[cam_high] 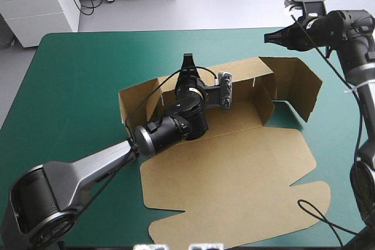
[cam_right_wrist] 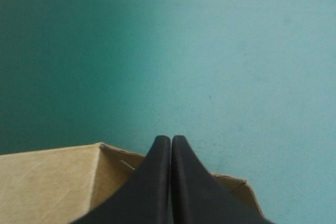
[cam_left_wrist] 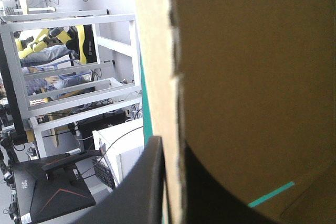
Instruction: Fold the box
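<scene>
High view showed the box (cam_high: 234, 174) lying near the middle of the teal-green cover (cam_high: 76, 86), its far part standing as a tray with raised walls and its lid flat toward the near edge. 1 loose brown flap stood angled at the tray's right end. The left gripper (cam_high: 187, 60) reached across the tray from the near left and sat at the far wall. In the left wrist view, that wall of the box (cam_left_wrist: 252, 66) ran edge-on between the 2 black fingers (cam_left_wrist: 149, 182), which pinched the board with 1 finger on each side. The right gripper (cam_high: 269, 38) hung raised above the table's far right, apart from the box. The right wrist view had its fingers (cam_right_wrist: 157, 182) pressed together in 1 point, with the cover (cam_right_wrist: 210, 51) ahead and a corner of the box (cam_right_wrist: 47, 182) under them.
</scene>
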You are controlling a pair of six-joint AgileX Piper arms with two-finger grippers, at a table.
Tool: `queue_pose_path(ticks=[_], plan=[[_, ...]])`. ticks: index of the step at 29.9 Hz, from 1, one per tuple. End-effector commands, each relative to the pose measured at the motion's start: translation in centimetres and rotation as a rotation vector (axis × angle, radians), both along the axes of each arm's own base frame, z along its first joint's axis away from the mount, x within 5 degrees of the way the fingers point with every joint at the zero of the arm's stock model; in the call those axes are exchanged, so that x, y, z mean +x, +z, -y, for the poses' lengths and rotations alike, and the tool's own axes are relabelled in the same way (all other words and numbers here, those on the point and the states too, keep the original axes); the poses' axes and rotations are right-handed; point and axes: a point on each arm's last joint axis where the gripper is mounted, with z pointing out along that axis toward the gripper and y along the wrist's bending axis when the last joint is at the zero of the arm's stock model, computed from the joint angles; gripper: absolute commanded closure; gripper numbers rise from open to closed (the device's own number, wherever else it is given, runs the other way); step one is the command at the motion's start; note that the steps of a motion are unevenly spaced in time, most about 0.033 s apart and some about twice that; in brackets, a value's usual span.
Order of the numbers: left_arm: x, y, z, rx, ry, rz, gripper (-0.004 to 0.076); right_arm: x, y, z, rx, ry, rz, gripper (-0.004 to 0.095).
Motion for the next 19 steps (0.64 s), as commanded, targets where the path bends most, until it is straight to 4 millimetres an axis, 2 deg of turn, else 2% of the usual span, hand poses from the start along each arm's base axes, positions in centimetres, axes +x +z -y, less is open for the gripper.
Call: queue_pose_path(ticks=[1, 12, 19], plan=[[-1.1, 0.7, 0.6, -0.111, -0.039, -0.052, 0.0731, 0.3, 1.8, 0.8, 0.010, 0.000, 0.056, 0.0910], [-1.3, -0.4, 1.0, -0.147, -0.020, -0.128, 0.0731, 3.6, 0.0, 0.4, 0.032, 0.021, 0.017, 0.0922], [-1.1, -0.9, 1.2, -0.130, -0.010, -0.138, 0.0731, 4.9, -2.8, 0.4, 0.002, 0.025, -0.099, 0.0922]])
